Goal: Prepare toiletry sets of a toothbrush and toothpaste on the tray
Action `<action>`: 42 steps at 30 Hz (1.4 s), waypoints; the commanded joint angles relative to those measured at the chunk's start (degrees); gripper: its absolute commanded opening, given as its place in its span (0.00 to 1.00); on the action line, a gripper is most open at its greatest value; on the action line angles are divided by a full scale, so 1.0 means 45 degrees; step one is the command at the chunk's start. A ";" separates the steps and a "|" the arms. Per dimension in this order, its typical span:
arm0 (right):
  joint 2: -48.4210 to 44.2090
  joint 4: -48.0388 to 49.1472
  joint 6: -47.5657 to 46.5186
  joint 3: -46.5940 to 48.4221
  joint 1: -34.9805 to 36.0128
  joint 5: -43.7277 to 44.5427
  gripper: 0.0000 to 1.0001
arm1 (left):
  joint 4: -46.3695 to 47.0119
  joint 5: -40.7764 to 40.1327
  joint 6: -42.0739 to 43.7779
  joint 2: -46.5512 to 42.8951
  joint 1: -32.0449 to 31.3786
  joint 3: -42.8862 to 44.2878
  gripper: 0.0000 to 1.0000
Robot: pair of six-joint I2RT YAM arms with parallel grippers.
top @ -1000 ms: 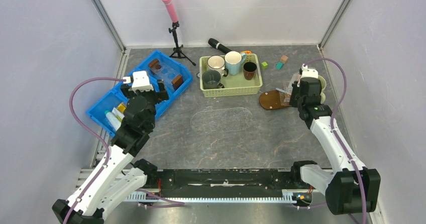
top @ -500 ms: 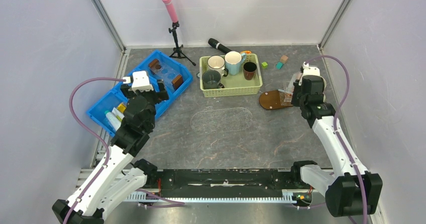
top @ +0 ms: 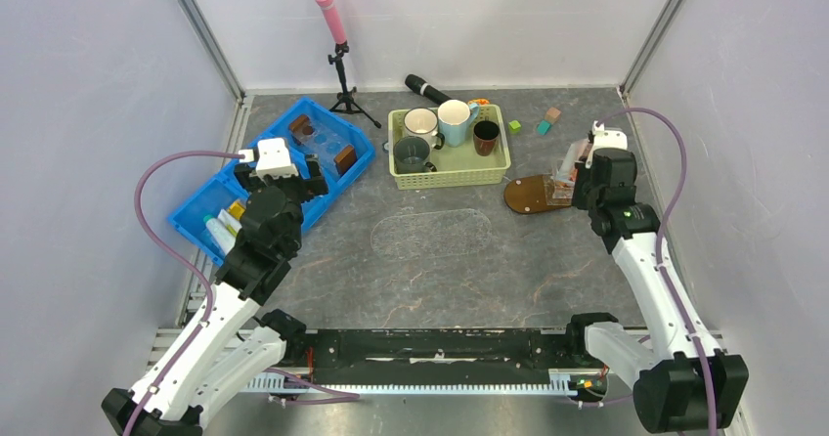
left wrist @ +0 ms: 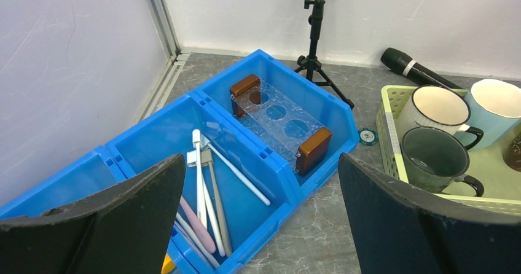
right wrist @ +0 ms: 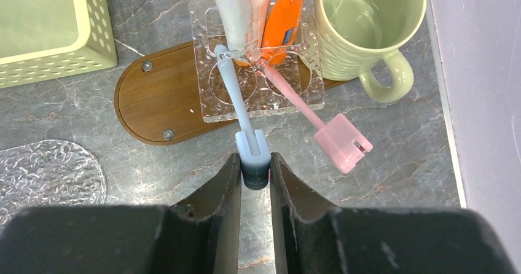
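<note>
**Desk:** What does the right side have hold of?

**Me:** My right gripper (right wrist: 254,163) has its fingers drawn almost together, pinching the thick end of the blue toothbrush (right wrist: 233,93). From there the brush slants away from me onto the clear holder (right wrist: 304,83), which sits on the tray (right wrist: 153,96). Its far tip shows at the holder's rim, in front of a tube.

**Desk:** Where is the tray?

**Me:** It lies flat on the table (right wrist: 381,182), just beside the corner of the green basket (right wrist: 95,34) and near the right wall. A green mug (right wrist: 368,16) covers its right end, so I cannot tell whether the mug stands on the wood or beside it. From overhead my own arm hides a good part of the board.

**Desk:** And the toothpaste?

**Me:** The orange toothpaste (right wrist: 287,16) is up against the holder next to a pale tube (right wrist: 242,10). The top edge of the wrist view cuts both off, so I see only their lower parts. A pink toothbrush (right wrist: 343,144) angles out from the same spot, with its broad end past the holder's edge. I cannot tell whether that end touches the table.

**Desk:** Left side?

**Me:** My left gripper (left wrist: 261,163) hangs over the blue bin (left wrist: 156,145) with its fingers spread as wide as they go, holding nothing. Loose brushes (left wrist: 206,188) lie in the middle compartment. The black fingers block the nearest compartment, where only a yellow scrap (left wrist: 166,265) shows. Overhead there are tubes (top: 220,226) in it, too small to count.
</note>
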 commanded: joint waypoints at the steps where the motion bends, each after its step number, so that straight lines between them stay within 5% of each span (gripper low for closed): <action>1: -0.0207 -0.0196 -0.0327 0.1006 -0.0052 0.0424 0.00 | 0.0359 0.0097 -0.0428 -0.0071 0.0072 0.0032 1.00; 17: 0.0631 -0.1977 -0.0930 0.2319 -0.0047 0.0221 0.00 | 0.0355 0.0114 -0.0428 -0.0072 0.0092 0.0031 1.00; 42: 0.1564 -0.1292 -0.0930 0.2434 -0.0052 0.0338 0.04 | 0.0328 0.0114 -0.0428 -0.0132 0.0111 0.0031 1.00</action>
